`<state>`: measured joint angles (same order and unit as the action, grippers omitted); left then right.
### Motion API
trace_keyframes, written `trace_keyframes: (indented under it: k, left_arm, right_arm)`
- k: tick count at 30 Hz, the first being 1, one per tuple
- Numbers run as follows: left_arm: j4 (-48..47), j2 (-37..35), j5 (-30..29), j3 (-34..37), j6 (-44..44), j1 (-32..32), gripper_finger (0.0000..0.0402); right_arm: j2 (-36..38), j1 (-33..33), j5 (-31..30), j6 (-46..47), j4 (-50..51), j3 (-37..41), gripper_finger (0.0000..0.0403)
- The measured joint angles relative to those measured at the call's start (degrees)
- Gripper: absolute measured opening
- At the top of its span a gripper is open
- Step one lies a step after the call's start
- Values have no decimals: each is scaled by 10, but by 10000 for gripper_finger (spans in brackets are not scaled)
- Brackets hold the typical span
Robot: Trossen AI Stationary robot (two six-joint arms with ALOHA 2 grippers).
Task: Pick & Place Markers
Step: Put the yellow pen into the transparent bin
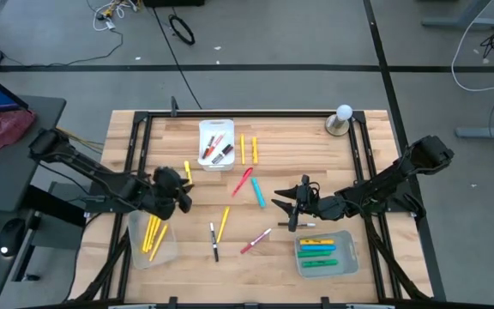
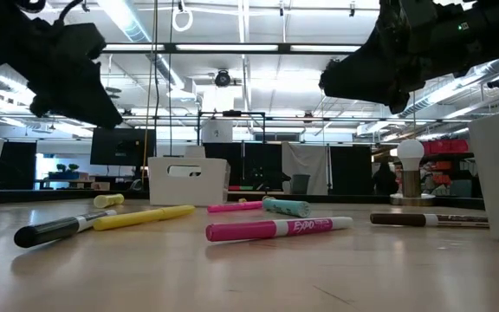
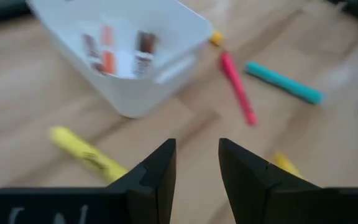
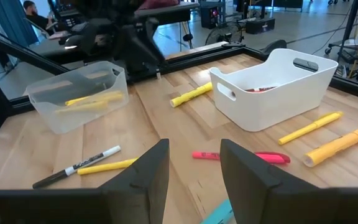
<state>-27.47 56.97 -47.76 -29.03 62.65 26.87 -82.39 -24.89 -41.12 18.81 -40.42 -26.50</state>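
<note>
My left gripper [image 1: 181,190] hovers above table [image 1: 367,266], fingers parted, nothing between, near yellow marker [image 3: 86,155] beside white bin [image 1: 216,143]. My right gripper [image 1: 288,206] hangs mid-table, fingers apart, empty, near teal marker. Loose markers scattered on wood; yellow ones lie in clear tray [image 1: 165,254], green ones in tray [image 1: 350,266] near right arm.

The high view looks straight down on the whole table [image 1: 367,184]; the low view skims its surface; both wrist views look closely across it, sharing the white tray [image 4: 272,87].
</note>
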Motion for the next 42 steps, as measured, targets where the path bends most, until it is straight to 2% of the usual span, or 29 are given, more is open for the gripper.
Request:
trace_keyframes:
  k: [4,7,12,17,20,24,30,39,42]
  left_arm:
    - [131,46,19,14,-21,13,126]
    - [239,107,42,10,-65,24,126]
    - [341,210,80,-29,-108,37,126]
    - [350,279,129,-70,-143,38,126]
    - [349,305,124,-86,-144,31,126]
    - [348,322,116,-97,-123,15,126]
    - [346,324,154,-100,-138,8,129]
    - [345,324,156,-100,-133,9,209]
    - [339,324,156,-100,-120,5,223]
  right_arm:
    - [0,6,0,0,0,0,146]
    - [0,11,0,0,-1,0,146]
    - [0,12,0,2,-2,0,146]
    - [0,12,0,2,-2,0,146]
    - [0,12,0,2,-2,0,146]
    - [0,12,0,2,-2,0,146]
    - [0,12,0,2,1,0,146]
    - [0,12,0,2,2,0,146]
    - [0,13,0,2,2,0,146]
